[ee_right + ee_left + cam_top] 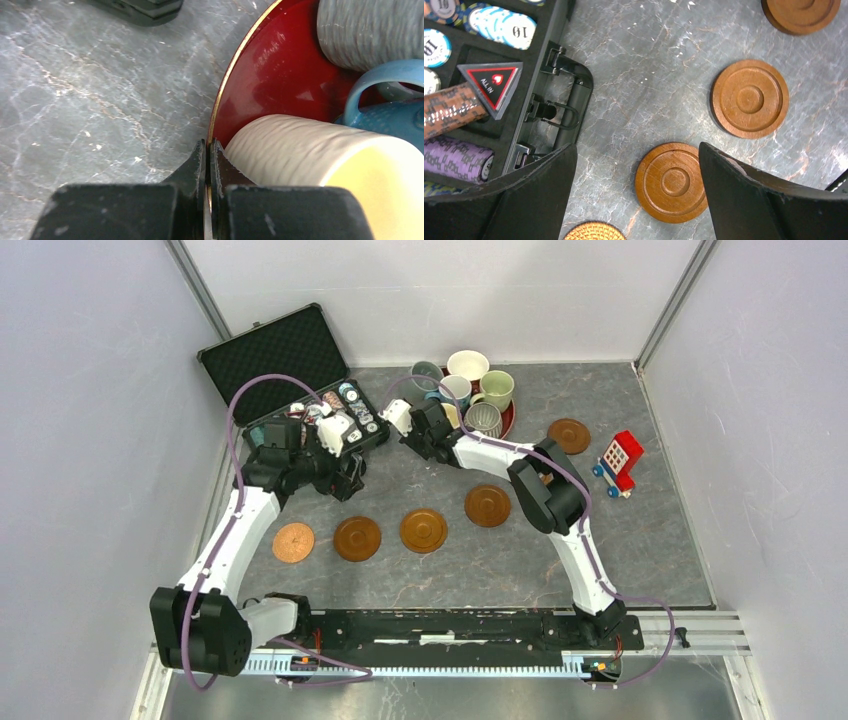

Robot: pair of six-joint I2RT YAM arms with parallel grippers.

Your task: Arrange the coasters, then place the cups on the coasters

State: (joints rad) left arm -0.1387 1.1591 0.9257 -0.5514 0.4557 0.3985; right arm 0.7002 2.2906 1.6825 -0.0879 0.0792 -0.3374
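Note:
Four coasters lie in a row on the table: a lighter copper one point(293, 542), then brown ones point(357, 538), point(424, 530), point(487, 505). Another coaster point(569, 435) lies right of the red tray point(508, 420). The cups point(467, 365) stand crowded on that tray. My left gripper point(639, 195) hangs open above the table, a brown coaster point(671, 182) seen below between its fingers. My right gripper point(208, 150) is shut on the tray's gold-edged rim point(235, 65), beside a cream ribbed cup point(300, 150), a blue cup point(385, 115) and a grey ribbed cup point(370, 30).
An open black poker chip case point(290, 360) sits at the back left, its latch edge point(559, 100) close to my left gripper. A red and blue toy truck point(620, 462) stands at the right. Walls close in the table on three sides.

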